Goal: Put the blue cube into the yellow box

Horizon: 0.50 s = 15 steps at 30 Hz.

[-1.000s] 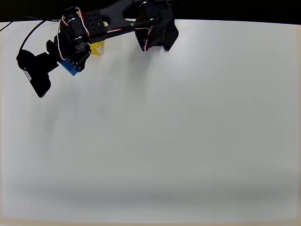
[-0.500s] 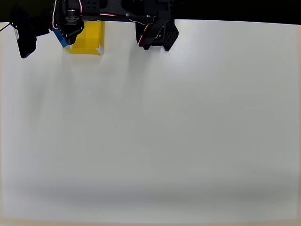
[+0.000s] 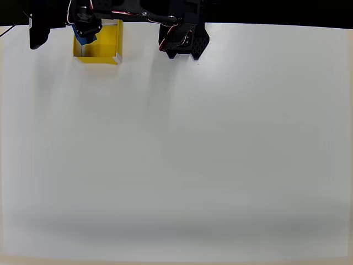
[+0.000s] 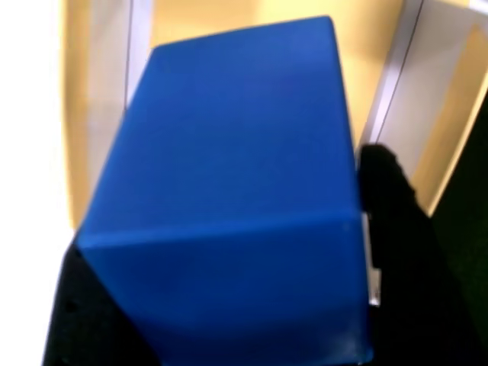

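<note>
Wrist view puts the small, solid, matte bright-blue cube (image 4: 229,198) right in front of me, taking up most of the picture. I see a black finger (image 4: 400,244) pressed against its right side and another dark part of the gripper (image 4: 229,305) at its lower left, so I read the pincer as clamped on the blue cube. Behind the cube I can make out the square, thin-walled, open-topped yellow box (image 4: 206,19), with its yellow floor above the cube and pale inner walls on either side.

From the overhead view, I find the blue cube (image 3: 81,38) at the upper left corner of the yellow box (image 3: 107,44), held at the tip of the black arm (image 3: 138,14), which stretches leftward from its base (image 3: 185,41) along the far edge of the white table (image 3: 193,154). I cannot tell whether the cube touches the box floor. The gripper (image 3: 85,30) sits over the box's left wall.
</note>
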Available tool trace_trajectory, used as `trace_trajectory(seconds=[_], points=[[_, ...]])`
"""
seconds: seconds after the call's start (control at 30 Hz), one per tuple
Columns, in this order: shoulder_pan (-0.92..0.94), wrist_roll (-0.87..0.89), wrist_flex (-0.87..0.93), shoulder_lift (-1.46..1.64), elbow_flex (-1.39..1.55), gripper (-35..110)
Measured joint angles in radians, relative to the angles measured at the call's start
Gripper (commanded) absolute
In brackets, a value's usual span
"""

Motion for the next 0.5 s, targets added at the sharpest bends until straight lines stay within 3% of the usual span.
trace_trajectory(seconds=[0.5], points=[[0.0,0.069,-0.209,0.015,0.276,13]])
